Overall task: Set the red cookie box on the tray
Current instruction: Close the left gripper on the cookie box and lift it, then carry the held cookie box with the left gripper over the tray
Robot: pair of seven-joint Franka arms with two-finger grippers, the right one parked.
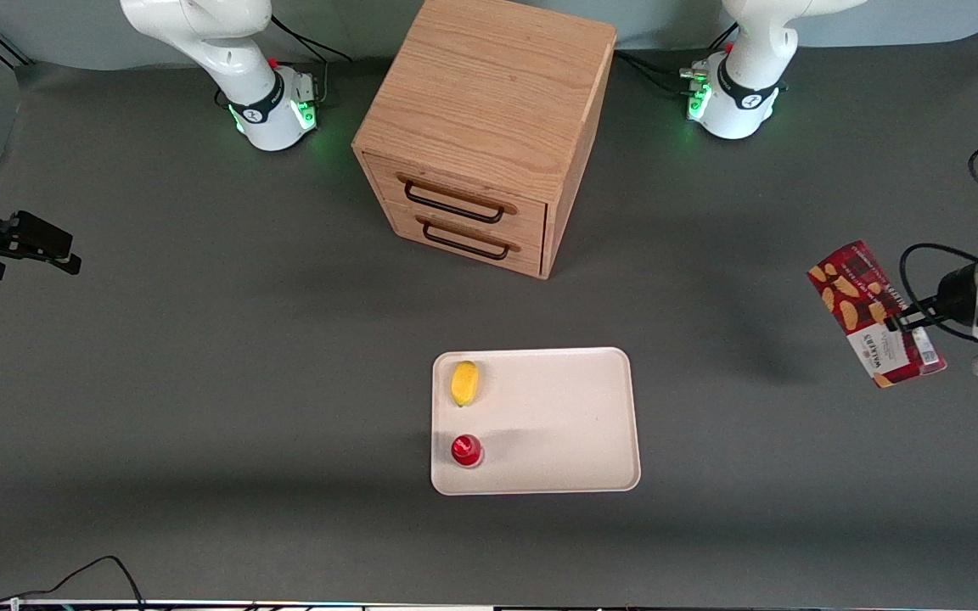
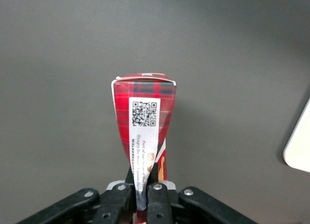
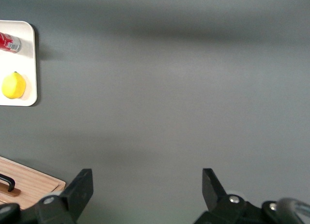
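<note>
The red cookie box (image 1: 873,315), a slim tartan carton with cookie pictures and a white label, hangs in the air above the mat toward the working arm's end of the table. My left gripper (image 1: 903,321) is shut on it, pinching its broad faces. In the left wrist view the gripper (image 2: 141,187) clamps the red cookie box (image 2: 144,115) between black fingers (image 2: 156,192), with the QR label facing the camera. The cream-white tray (image 1: 565,424) lies flat near the table's middle, well apart from the box; only its corner (image 2: 298,151) shows in the wrist view.
On the tray sit a yellow lemon (image 1: 464,383) and a small round red-capped item (image 1: 466,450), both at the tray's end toward the parked arm. A wooden drawer cabinet (image 1: 485,127) stands farther from the front camera than the tray. Grey mat (image 1: 752,475) surrounds them.
</note>
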